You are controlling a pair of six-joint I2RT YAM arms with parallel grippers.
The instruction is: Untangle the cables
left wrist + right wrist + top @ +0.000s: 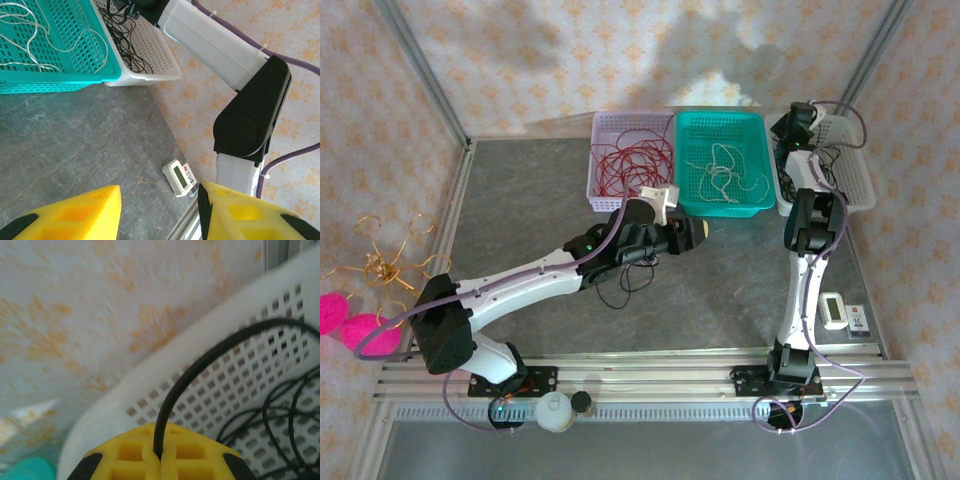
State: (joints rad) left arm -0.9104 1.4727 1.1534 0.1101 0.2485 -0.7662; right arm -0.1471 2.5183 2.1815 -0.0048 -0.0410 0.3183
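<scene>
The cables lie sorted by colour: red ones (pixel 632 160) in a lilac basket (pixel 602 128), a white one (pixel 725 172) (pixel 35 30) in a teal basket (pixel 755 125) (pixel 60 82), black ones (pixel 125 42) (pixel 280 415) in a white basket (pixel 855 180) (pixel 160 60) (pixel 150 380). A thin black strand (pixel 620 292) lies on the table under my left forearm. My left gripper (pixel 698 232) (pixel 160 195) hovers open in front of the teal basket, nothing between its yellow fingers. My right gripper (pixel 798 120) (pixel 161 455) is over the white basket, shut on a black cable (pixel 172 390).
A small white timer (pixel 835 310) (pixel 179 177) sits at the table's right near edge. A gold wire stand (pixel 390 255) and pink pompoms (pixel 350 320) are off the table's left side. A white bottle (pixel 555 412) stands by the front rail.
</scene>
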